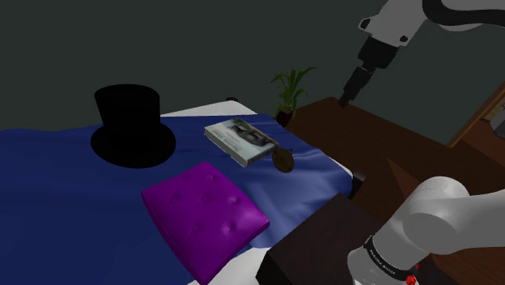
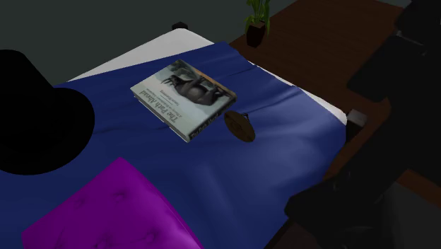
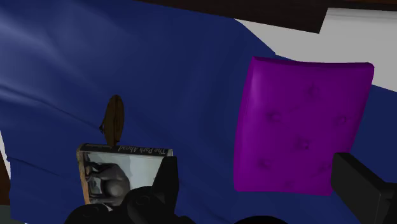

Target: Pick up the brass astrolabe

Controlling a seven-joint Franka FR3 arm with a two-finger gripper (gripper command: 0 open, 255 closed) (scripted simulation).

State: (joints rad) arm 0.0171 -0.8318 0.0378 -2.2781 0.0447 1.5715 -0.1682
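Observation:
The astrolabe (image 1: pixel 282 159) is a small brown disc lying on the blue bed cover (image 1: pixel 48 194), right beside the near corner of a book (image 1: pixel 240 139). The second exterior view has the astrolabe (image 2: pixel 239 126) just off the book's (image 2: pixel 185 97) corner. My black gripper (image 1: pixel 350 93) hangs high in the air, up and to the shoulder view's right of the disc, over the wooden floor past the bed edge. In the wrist view the fingers (image 3: pixel 162 188) stand wide apart with nothing between them, and the astrolabe (image 3: pixel 114 119) lies far ahead, beyond the book (image 3: pixel 121 172).
A purple tufted cushion (image 1: pixel 204 214) lies on the bed in front of the book, and a black top hat (image 1: pixel 129 125) stands at the shoulder view's left. A potted plant (image 1: pixel 291 89) sits on the wooden floor (image 1: pixel 380 138) behind the bed. The dark stand (image 1: pixel 316 243) is at lower right.

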